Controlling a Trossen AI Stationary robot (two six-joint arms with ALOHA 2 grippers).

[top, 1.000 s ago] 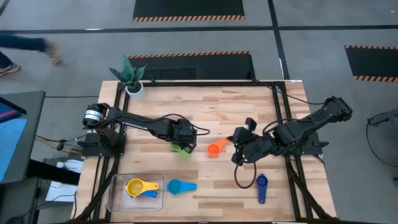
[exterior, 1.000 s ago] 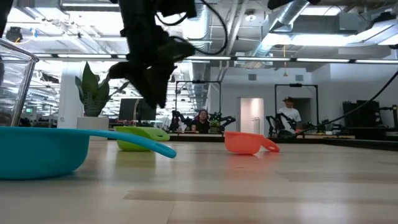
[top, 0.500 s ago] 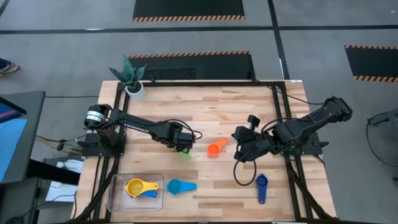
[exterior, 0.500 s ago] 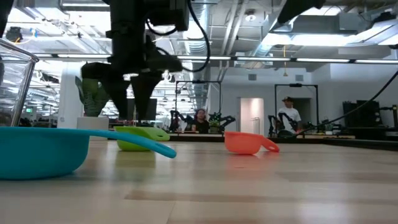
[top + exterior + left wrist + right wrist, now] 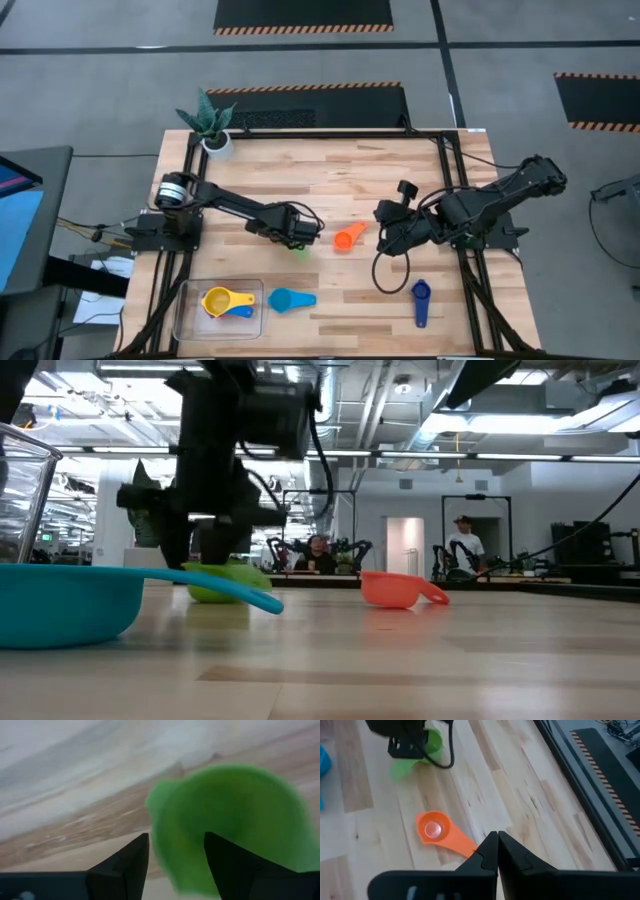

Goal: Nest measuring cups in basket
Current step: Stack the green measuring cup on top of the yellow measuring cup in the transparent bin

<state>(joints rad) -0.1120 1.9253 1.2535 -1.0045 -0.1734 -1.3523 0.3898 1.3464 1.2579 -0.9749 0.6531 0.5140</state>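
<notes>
Left pincer (image 5: 300,238): it has come down onto the small green plastic scoop-cup (image 5: 228,581) over the last second, from a raised, angled pose to a low one with its fingers spread on either side of the cup's rim. The left wrist view confirms the two dark fingers (image 5: 125,862) stand apart with the near edge of the green bowl between them; no pinch is made yet.

Green cup: on the light wooden desk (image 5: 380,180), well away from the shallow clear plastic rectangular basket (image 5: 184,312) and farther from the desk's front edge than it is.

Right pincer (image 5: 381,226): fingers pressed together, holding nothing, poised over the desk farther from the basket than the green cup, with its tips just beside the handle end of the small orange-red plastic scoop-cup (image 5: 434,830).

Other cups, relative to the basket: the yellow plastic scoop-cup (image 5: 218,300) lies inside it with a medium blue cup (image 5: 241,311) partly under it; the light blue plastic scoop-cup (image 5: 285,299) lies just outside its wall; the dark blue plastic scoop-cup (image 5: 420,297) lies well apart, toward the right arm's side.

Judgement: the descent and spreading suggest a grasp of the green cup is about to begin. Two cups appear lodged in the basket; four remain on the desk.
</notes>
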